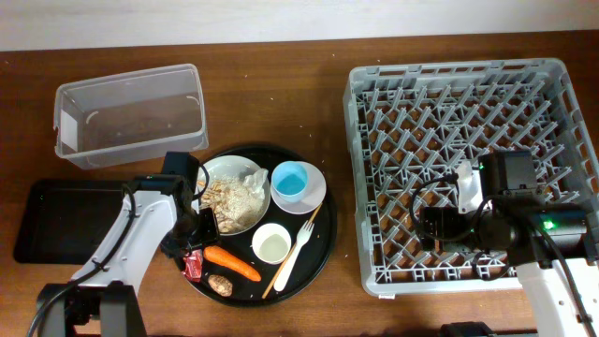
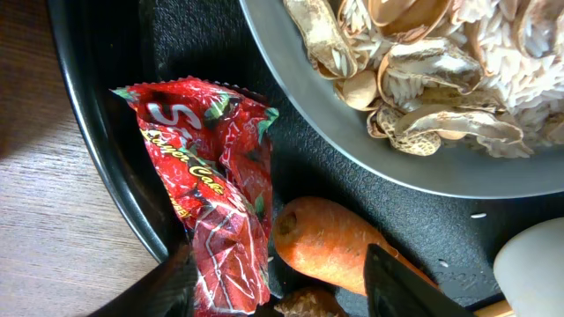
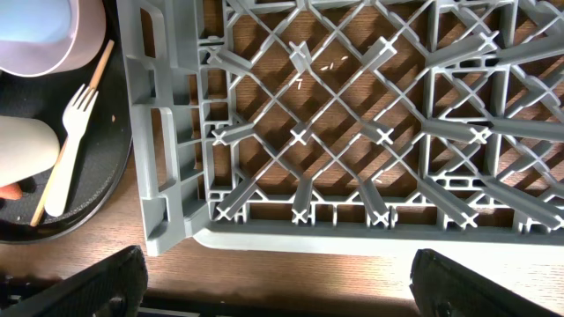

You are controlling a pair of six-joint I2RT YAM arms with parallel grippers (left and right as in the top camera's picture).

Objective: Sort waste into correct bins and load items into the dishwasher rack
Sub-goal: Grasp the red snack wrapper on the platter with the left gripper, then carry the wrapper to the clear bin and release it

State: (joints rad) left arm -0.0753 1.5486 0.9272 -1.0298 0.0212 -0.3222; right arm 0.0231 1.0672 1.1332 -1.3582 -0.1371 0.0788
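Observation:
My left gripper is open, low over the round black tray. Its fingers straddle the red crinkled wrapper and the thick end of the orange carrot. The small brown lump lies just below. The grey bowl holds beige-brown scraps and the white tissue. My right gripper is open and empty over the front left of the grey rack.
On the round tray are the light-blue cup in the white bowl, the small white cup, the fork and the chopstick. The clear tub and shallow black tray stand left.

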